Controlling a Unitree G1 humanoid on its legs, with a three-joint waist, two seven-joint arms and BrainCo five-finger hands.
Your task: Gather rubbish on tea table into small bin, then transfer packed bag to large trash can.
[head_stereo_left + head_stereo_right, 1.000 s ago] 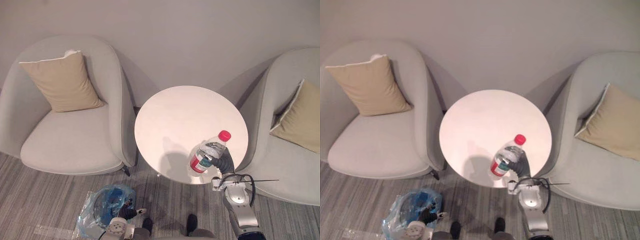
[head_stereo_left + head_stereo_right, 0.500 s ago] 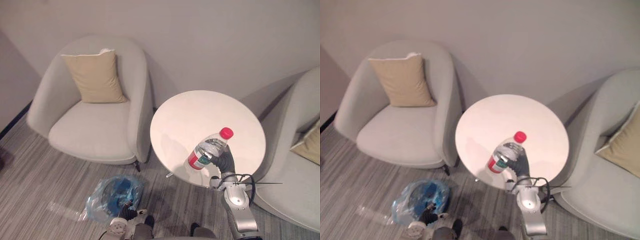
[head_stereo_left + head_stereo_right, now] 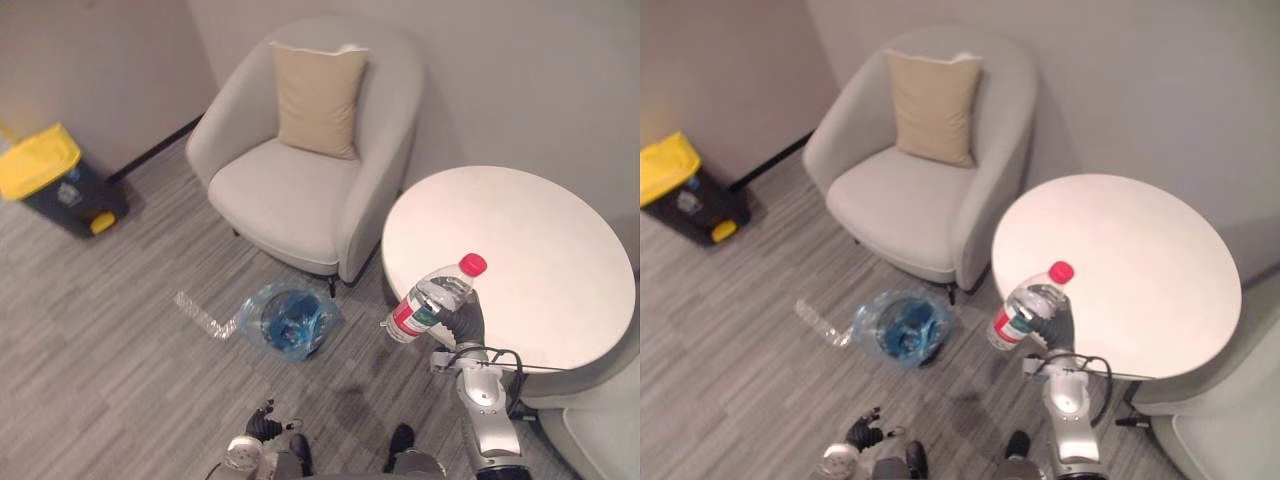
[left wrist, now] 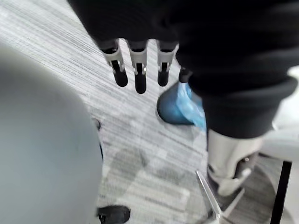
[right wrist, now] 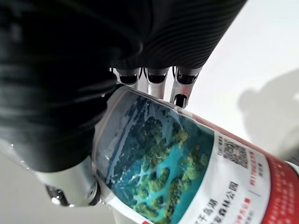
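Left hand (image 4: 139, 65) hangs low, fingers straight and empty; right hand (image 3: 463, 320), fingers clamped round the tilted water bottle (image 3: 430, 300), holds it at the surface's (image 3: 530, 230) edge, likely bound for the blue-lined small bin (image 3: 290, 320) on the floor beyond.

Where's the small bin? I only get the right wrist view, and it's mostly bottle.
Observer: The small bin, lined with a blue bag, stands on the floor by the armchair, left of the tea table.
Operator: Is the bottle above it?
Observer: No. The right hand holds the bottle tilted at the table's left edge, apart from the bin.
Operator: And the left hand?
Observer: The left hand hangs low, open and empty.
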